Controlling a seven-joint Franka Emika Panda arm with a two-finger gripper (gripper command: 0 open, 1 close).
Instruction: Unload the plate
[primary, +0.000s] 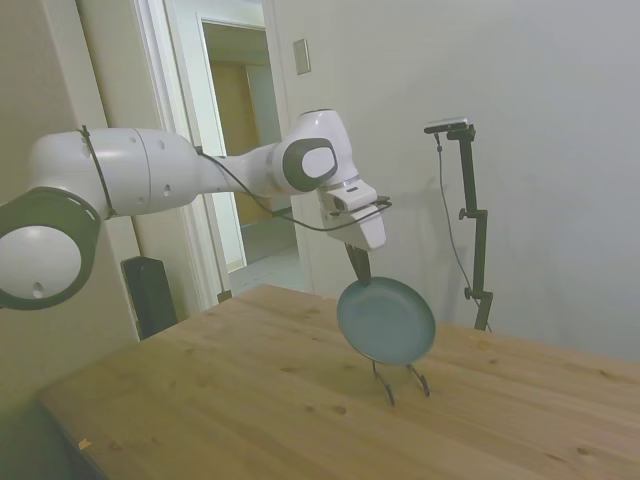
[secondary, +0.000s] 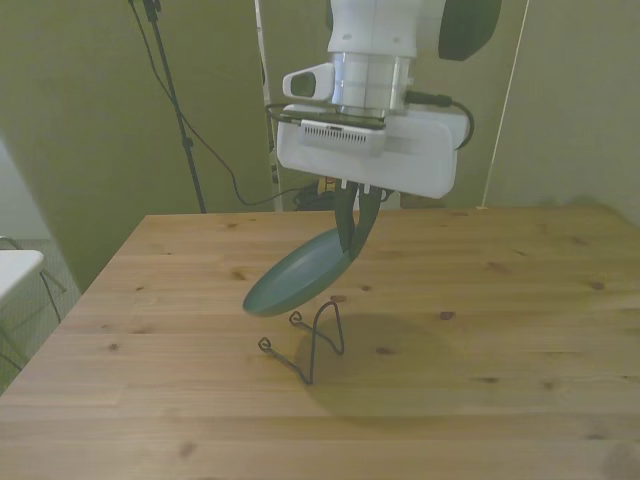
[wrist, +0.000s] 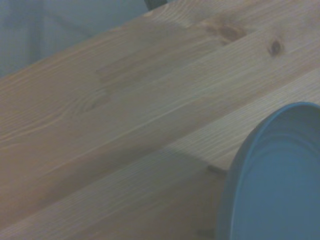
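Above the wooden table (secondary: 520, 300), white arm (primary: 150, 175) reaches down at mid-table. Blue-green plate (secondary: 295, 272) hangs tilted, clear of the tabletop, lower edge just over thin black wire stand (secondary: 312, 345). Gripper (secondary: 356, 240) pinches the plate's upper rim, fingers pressed onto it. Wrist view: plate (wrist: 280, 185) close, over wood grain.

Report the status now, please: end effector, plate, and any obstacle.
End effector shut on plate at its upper rim. Plate tilted, above wire stand; contact with stand unclear. Table around it bare, nothing in the way.
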